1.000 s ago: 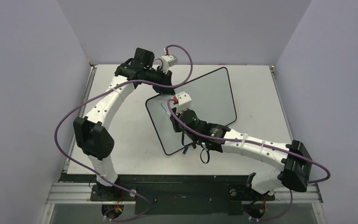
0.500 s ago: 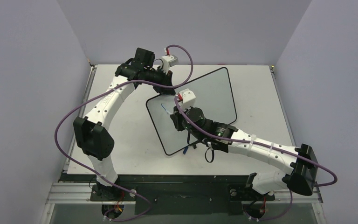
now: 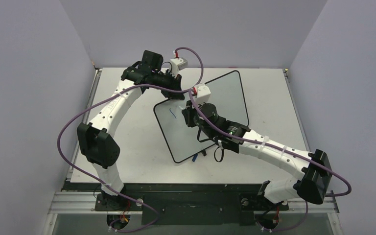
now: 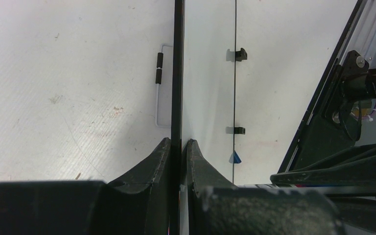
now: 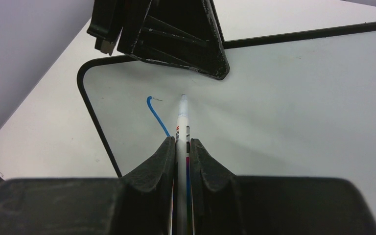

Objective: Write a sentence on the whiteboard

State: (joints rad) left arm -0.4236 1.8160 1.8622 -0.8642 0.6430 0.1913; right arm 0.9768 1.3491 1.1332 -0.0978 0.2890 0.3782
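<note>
Right wrist: whiteboard (image 5: 298, 98) just beyond marker (image 5: 182, 115) in right end effector (image 5: 181, 140).

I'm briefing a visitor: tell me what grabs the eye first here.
The whiteboard sits askew at mid-table, its far left rim pinched by the left end effector. The right end effector grips a marker over the board's left corner, tip beside a lone blue stroke.

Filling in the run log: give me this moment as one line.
left gripper: shut on whiteboard edge | right gripper: shut on marker | writing: one blue stroke only
</note>
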